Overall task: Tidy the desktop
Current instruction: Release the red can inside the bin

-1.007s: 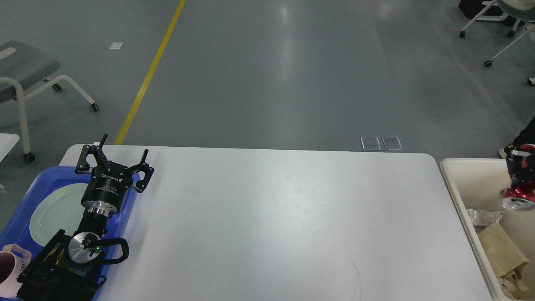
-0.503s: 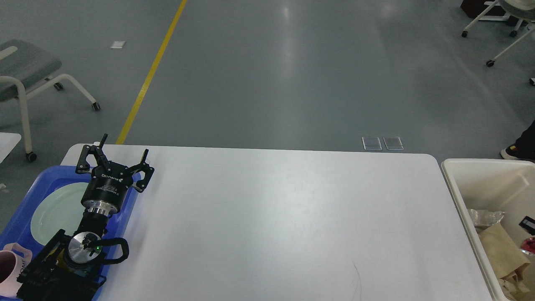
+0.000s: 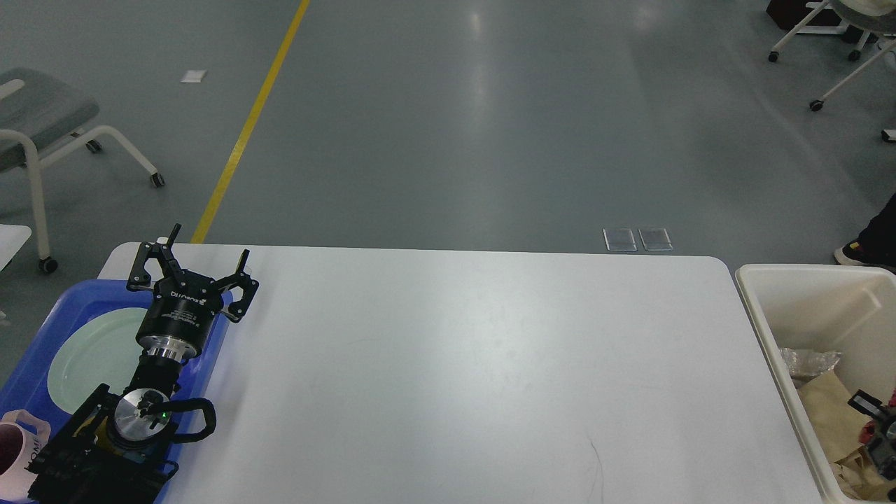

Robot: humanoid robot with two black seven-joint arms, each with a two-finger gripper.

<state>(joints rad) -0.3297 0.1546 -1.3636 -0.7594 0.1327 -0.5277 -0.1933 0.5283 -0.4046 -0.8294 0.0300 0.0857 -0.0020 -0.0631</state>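
Left end effector [image 3: 190, 274] spread wide, empty, over blue plastic tray [image 3: 42, 334]; large white rounded tabletop [image 3: 462, 364] bare toward three o'clock, long axis left-right. Right end effector [image 3: 878, 434] barely visible, state unclear.

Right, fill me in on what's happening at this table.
A two-armed robot is tidying the desktop. Its left tool hangs open over the blue tray, which holds a pale plate and a mug. Only a dark sliver of the right tool shows, low inside the cream bin among crumpled paper.
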